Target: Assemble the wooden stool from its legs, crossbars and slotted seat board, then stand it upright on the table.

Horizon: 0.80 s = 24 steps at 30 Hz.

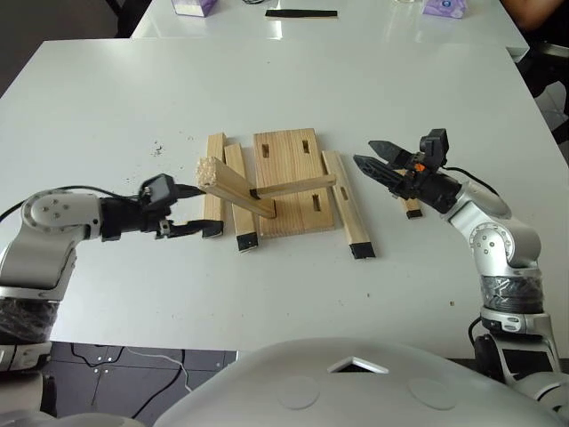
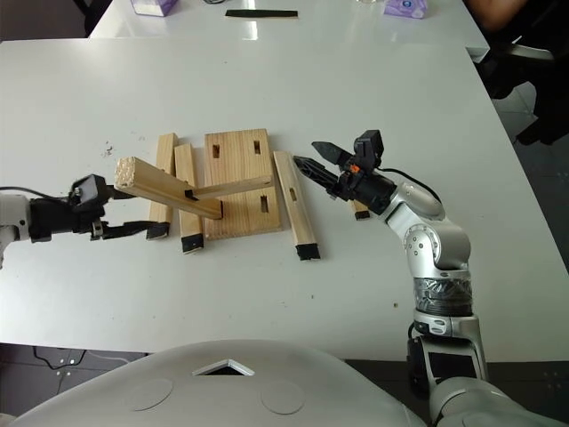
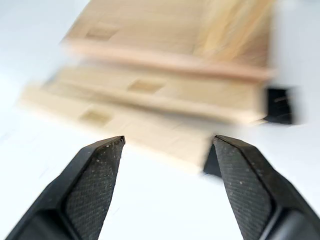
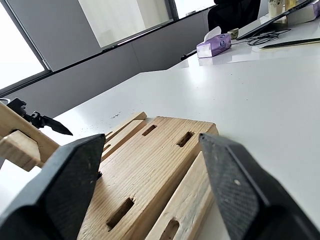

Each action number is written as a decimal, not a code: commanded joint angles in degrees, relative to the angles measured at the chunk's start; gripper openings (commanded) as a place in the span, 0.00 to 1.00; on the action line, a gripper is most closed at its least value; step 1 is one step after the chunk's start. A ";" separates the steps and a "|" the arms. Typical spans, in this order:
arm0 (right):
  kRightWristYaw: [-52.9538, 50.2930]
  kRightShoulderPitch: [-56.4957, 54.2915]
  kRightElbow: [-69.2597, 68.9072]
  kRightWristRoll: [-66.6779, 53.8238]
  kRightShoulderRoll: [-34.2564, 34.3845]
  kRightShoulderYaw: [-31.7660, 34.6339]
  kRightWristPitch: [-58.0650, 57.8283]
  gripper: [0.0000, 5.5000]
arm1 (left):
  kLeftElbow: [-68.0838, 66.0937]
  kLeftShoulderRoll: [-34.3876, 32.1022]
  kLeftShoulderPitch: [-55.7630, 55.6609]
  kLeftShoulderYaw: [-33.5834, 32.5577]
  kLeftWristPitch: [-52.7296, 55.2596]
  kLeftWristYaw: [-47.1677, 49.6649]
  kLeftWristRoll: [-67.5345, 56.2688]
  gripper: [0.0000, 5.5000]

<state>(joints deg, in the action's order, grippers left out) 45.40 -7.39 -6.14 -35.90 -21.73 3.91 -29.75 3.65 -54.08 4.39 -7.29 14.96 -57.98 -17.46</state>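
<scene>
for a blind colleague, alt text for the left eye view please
A slotted seat board lies flat on a white table between loose wooden legs, one leg with a crossbar standing up from it. The open left pincer and open right pincer flank the parts.

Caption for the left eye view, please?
The left gripper and right gripper, both open, flank the seat board and loose legs on the table.

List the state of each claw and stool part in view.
Left claw, open, empty.
Right claw, open, empty.
Seat board, flat on table, visible slots empty.
Raised leg, standing in board slot.
Crossbar, held above board, apparently joined to raised leg.
Other legs, flat beside board, loose.
</scene>
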 commanded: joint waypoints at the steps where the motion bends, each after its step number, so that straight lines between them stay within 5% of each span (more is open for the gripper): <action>1: -1.82 2.09 -1.14 0.51 1.43 0.37 1.19 0.62 | 9.92 13.67 2.25 -7.58 9.11 16.83 -7.66 0.60; 7: -4.39 1.20 0.03 0.66 3.27 1.30 2.01 0.62 | 19.93 29.43 4.49 -6.95 19.29 38.28 -9.00 0.60; 24: -5.48 4.61 -0.62 2.09 3.31 0.22 1.95 0.62 | 22.98 35.90 9.68 -4.44 27.94 45.95 -6.01 0.60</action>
<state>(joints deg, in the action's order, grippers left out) 40.51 -3.15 -6.14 -34.68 -18.29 4.45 -27.94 25.78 -18.22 13.03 -11.04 40.56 -13.63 -23.60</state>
